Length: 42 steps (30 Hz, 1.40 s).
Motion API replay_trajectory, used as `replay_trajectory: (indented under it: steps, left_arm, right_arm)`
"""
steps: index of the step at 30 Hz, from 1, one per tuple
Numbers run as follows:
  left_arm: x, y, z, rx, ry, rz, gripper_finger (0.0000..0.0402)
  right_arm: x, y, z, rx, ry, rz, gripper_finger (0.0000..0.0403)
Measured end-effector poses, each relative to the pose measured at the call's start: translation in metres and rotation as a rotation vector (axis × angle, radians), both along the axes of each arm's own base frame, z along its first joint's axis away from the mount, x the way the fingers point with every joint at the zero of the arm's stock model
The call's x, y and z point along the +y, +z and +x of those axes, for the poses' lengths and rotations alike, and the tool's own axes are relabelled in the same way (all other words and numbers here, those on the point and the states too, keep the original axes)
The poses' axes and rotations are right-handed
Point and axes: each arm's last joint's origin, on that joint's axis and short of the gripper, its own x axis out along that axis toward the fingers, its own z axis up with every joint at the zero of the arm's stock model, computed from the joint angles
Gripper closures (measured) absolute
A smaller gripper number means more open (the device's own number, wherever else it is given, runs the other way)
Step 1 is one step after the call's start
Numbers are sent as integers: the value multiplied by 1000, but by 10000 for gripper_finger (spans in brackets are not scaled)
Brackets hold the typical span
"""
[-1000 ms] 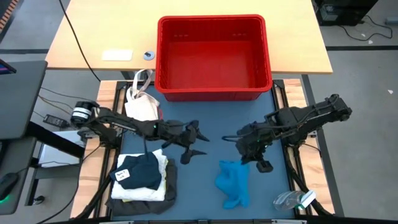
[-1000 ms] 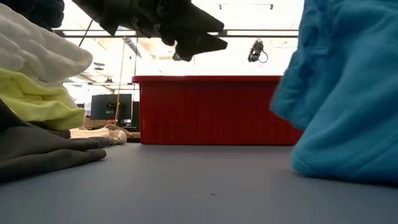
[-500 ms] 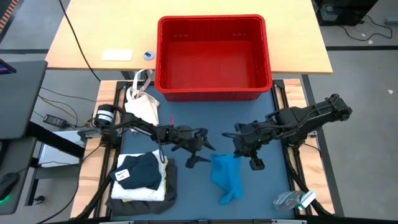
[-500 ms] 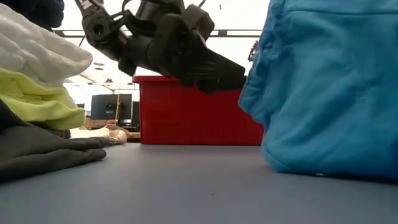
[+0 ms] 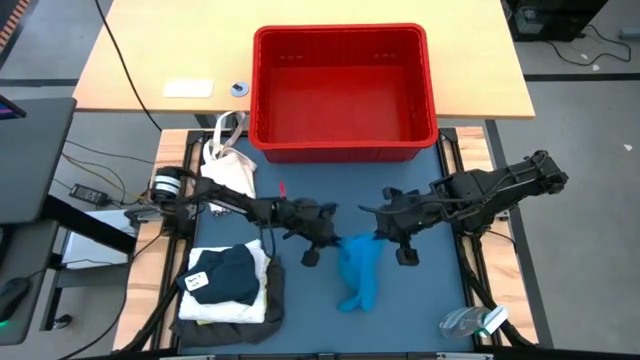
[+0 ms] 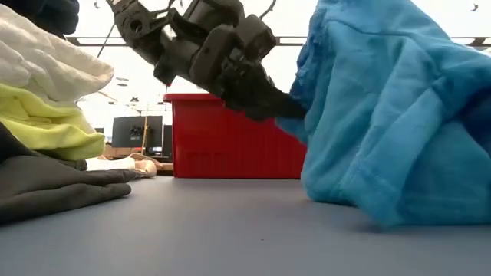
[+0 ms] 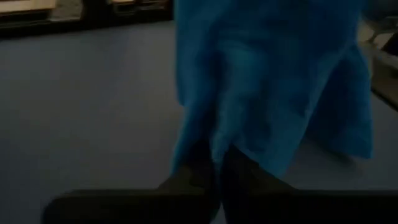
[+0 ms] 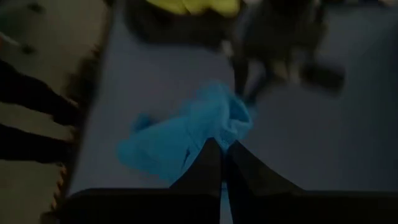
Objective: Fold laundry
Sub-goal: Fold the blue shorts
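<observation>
A small blue piece of laundry [image 5: 358,275] lies at the middle of the grey table, its far end raised between my two grippers. My left gripper [image 5: 337,241] comes at it from the left and is shut on it. My right gripper [image 5: 372,240] comes from the right and is also shut on it. At the near left sits a stack of folded laundry: a dark navy garment [image 5: 226,276] on top, then a white cloth [image 6: 46,61], a yellow T-shirt [image 6: 46,123] and a dark grey garment [image 6: 54,184] resting on the table. My left gripper pinches the blue piece's raised left edge [image 6: 303,103] between its two fingers [image 7: 199,177], slanting down from the table's left. One layer or several, I cannot tell. The cloth hangs slack below the hold. My right gripper pinches the raised far end of the blue piece [image 8: 231,124] between its shut fingers [image 8: 211,165], coming from the table's right. The cloth droops from the hold, and its near end [image 5: 350,300] lies on the table.
A red plastic basket [image 5: 343,148] stands across the far edge of the table. A small white bag with strap handles [image 5: 228,165] lies at the far left. A clear plastic bottle [image 5: 475,321] lies at the near right corner. Bare table shows in front of the basket.
My right gripper has gone toward the table's left and far edge, drawing the blue piece along; its far end is raised and its near end trails on the table. My left gripper has gone right toward the blue piece, come down, and shut on its left edge.
</observation>
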Motion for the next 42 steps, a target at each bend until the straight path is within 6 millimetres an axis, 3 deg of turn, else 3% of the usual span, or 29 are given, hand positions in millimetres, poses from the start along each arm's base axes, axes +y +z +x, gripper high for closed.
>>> replay_trajectory:
  steps: [5, 11, 14, 16, 19, 22, 27, 31, 37, 42]
  left_arm:
    - [24, 45, -19, 80, 67, 134, 390]
    - [49, 135, -47, 52, 205, 272, 394]
    - [52, 170, -58, 49, 232, 267, 395]
    - [51, 182, -61, 74, 245, 223, 395]
    - [42, 171, -63, 199, 242, 118, 396]
    - [25, 138, -61, 370, 204, 8, 396]
    - [-12, 78, -56, 568, 127, -118, 396]
    - [-41, 45, -47, 613, 53, -180, 395]
    - [-73, 24, -37, 647, -10, -297, 371]
    - [-71, 24, -38, 667, 18, -312, 342]
  right_arm:
    - [-14, -9, -13, 142, -211, -144, 391]
    - [-35, -11, -24, 155, -530, -385, 392]
    - [-38, -9, -26, 129, -582, -419, 392]
    - [-37, -10, -25, 141, -570, -393, 392]
    - [-31, -20, -19, 179, -525, -251, 392]
    - [-17, -41, -9, 207, -459, -44, 392]
    - [14, -92, 4, 203, -300, 290, 392]
    - [28, -134, -2, 268, -286, 501, 384]
    - [42, -167, -15, 393, -343, 716, 349]
    - [46, -168, -17, 387, -360, 714, 319]
